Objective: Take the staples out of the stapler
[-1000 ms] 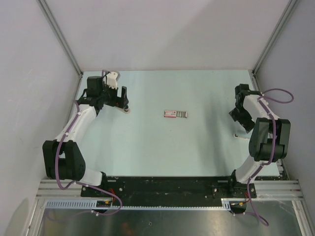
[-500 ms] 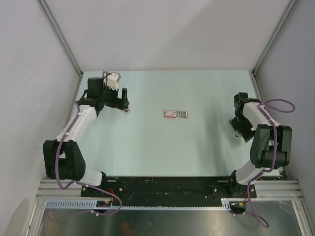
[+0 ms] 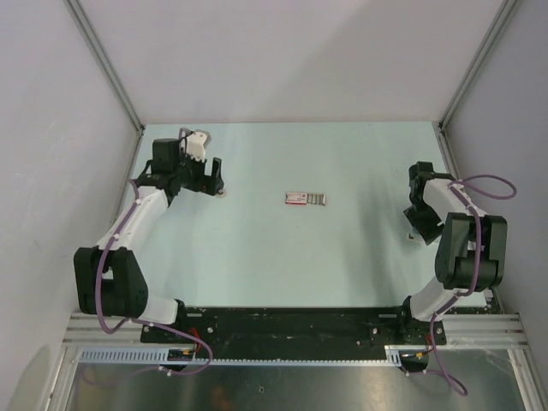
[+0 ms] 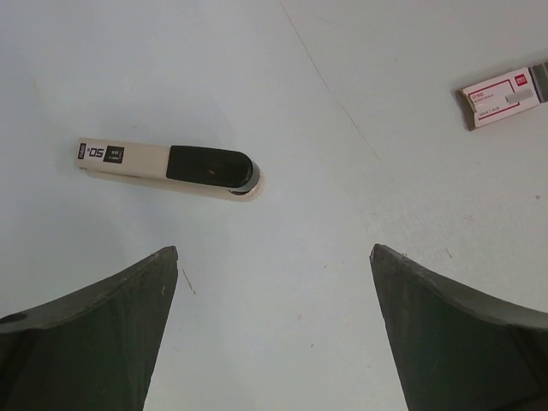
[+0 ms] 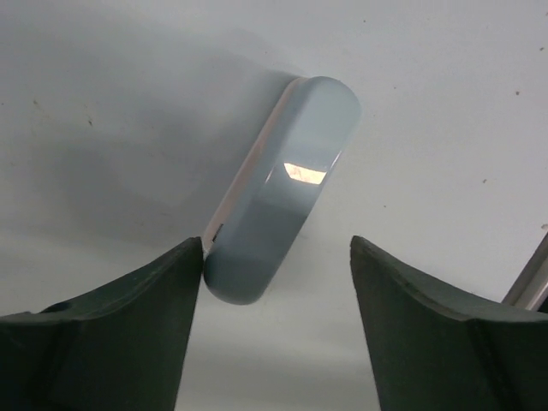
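Note:
The stapler (image 4: pixel 163 163) is a slim bar with a cream body, a black top and a "50" label. It lies flat on the table, ahead and left of my open, empty left gripper (image 4: pixel 274 253). In the top view only its pale end (image 3: pixel 222 193) shows beside the left gripper (image 3: pixel 197 178). No loose staples show in any view. My right gripper (image 5: pixel 276 244) is open at the table's right side (image 3: pixel 418 221).
A pale bluish rounded object (image 5: pixel 282 184) lies under the right gripper, its near end against the left fingertip (image 5: pixel 184 265). A red-white-grey packet (image 3: pixel 306 199) lies mid-table and also shows in the left wrist view (image 4: pixel 505 94). Frame posts stand at the far corners.
The right gripper has moved toward the near side and now hangs over the pale bluish object. The left gripper has shifted slightly toward the near side.

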Motion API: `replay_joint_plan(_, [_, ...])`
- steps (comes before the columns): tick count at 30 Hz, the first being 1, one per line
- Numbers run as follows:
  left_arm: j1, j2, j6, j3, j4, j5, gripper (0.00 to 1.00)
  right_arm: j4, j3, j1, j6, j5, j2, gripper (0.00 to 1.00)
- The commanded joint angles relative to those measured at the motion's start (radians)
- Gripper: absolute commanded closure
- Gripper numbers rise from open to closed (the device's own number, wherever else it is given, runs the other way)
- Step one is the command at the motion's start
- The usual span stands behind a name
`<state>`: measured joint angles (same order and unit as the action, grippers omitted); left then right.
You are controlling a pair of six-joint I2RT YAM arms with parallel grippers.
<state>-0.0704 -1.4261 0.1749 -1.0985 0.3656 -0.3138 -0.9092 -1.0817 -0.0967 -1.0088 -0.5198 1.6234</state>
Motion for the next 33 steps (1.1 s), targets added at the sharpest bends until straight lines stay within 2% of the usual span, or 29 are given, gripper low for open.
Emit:
replay_joint_plan(1, [-0.007,0.051,0.025,0.008,-0.004,0.001,0.0,0.024,0.014,-0.002,-0.027,-0.046,0.025,0.31])
replay_joint_plan(7, [-0.006,0.068,0.013,0.011,-0.003,0.031,0.0,0.074,0.035,0.073,0.0,-0.043,0.028,0.54])
replay_joint_plan(13, [-0.006,0.09,0.015,0.029,0.005,0.039,0.0,0.114,0.033,0.278,-0.014,-0.022,0.054,0.89])
replay_joint_plan(15, [-0.005,0.095,0.016,0.034,0.01,0.044,0.01,0.124,0.03,0.358,-0.025,-0.009,0.068,0.97])
replay_joint_plan(22, [0.009,0.108,0.025,0.041,0.031,0.056,0.0,0.159,-0.05,0.686,-0.022,0.045,0.162,1.0])
replay_joint_plan(27, [0.034,0.112,-0.005,0.05,0.039,0.07,0.01,0.219,-0.195,0.919,0.049,0.089,0.237,1.0])
replay_joint_plan(33, [0.064,0.138,-0.008,0.074,0.054,0.051,0.01,0.258,-0.389,1.052,0.131,0.206,0.346,1.0])
